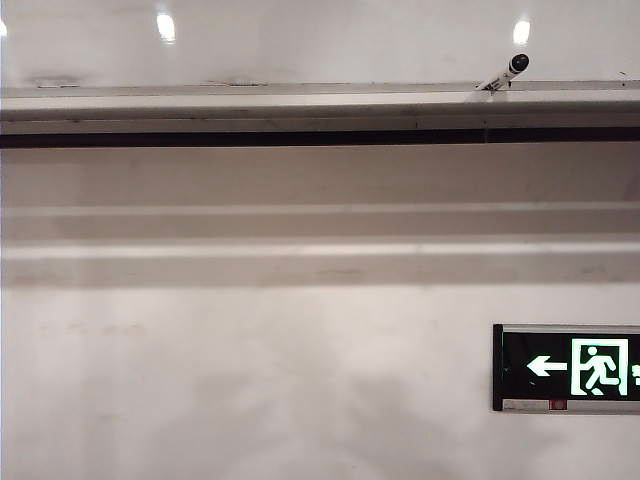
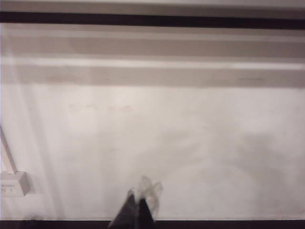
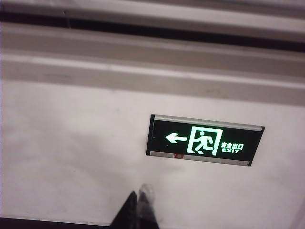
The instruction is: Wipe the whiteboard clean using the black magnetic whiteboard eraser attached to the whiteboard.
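The whiteboard (image 1: pixel 320 40) is the glossy strip along the top of the exterior view, mirroring round ceiling lights. Its long grey ledge (image 1: pixel 300 100) runs under it. The black magnetic whiteboard eraser is not in any view. Neither gripper appears in the exterior view. In the left wrist view my left gripper (image 2: pixel 137 198) is shut with nothing in it, pointing at the matte wall below the ledge. In the right wrist view my right gripper (image 3: pixel 138 191) is shut and empty, facing the same wall just below the exit sign.
A marker (image 1: pixel 505 75) with a black cap lies tilted on the ledge at the right. A lit green exit sign (image 1: pixel 568 367) (image 3: pixel 205 140) hangs on the wall at the lower right. A white wall socket (image 2: pixel 13 183) sits by the left gripper's side.
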Controlling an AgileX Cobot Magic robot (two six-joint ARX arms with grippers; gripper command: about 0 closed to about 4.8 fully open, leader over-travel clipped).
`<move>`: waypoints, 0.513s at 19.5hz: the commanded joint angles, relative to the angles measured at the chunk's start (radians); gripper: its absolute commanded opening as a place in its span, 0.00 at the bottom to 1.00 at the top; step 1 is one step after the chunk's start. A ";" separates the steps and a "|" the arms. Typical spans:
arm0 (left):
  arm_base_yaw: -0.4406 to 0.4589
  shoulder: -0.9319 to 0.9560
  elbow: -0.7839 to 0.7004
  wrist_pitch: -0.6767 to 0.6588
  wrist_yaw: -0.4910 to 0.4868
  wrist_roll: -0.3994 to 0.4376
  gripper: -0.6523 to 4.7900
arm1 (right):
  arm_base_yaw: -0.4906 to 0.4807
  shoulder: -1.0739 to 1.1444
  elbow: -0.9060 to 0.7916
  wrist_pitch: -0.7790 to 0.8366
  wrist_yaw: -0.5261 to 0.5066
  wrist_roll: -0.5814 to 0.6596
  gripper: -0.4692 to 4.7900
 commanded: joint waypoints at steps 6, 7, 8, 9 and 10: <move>0.002 -0.001 0.000 0.014 -0.001 0.000 0.11 | 0.001 -0.002 0.002 0.026 0.002 0.005 0.09; 0.001 -0.001 0.006 0.058 0.000 -0.001 0.11 | 0.002 -0.002 0.027 0.044 0.002 0.018 0.09; 0.001 -0.001 0.022 0.066 -0.005 -0.008 0.11 | 0.002 -0.002 0.063 0.027 0.005 0.018 0.09; 0.001 0.000 0.045 0.060 -0.018 -0.025 0.11 | 0.002 -0.002 0.098 -0.010 0.022 0.018 0.09; 0.001 0.000 0.095 0.032 -0.049 -0.055 0.11 | 0.002 0.001 0.165 -0.078 0.047 0.018 0.09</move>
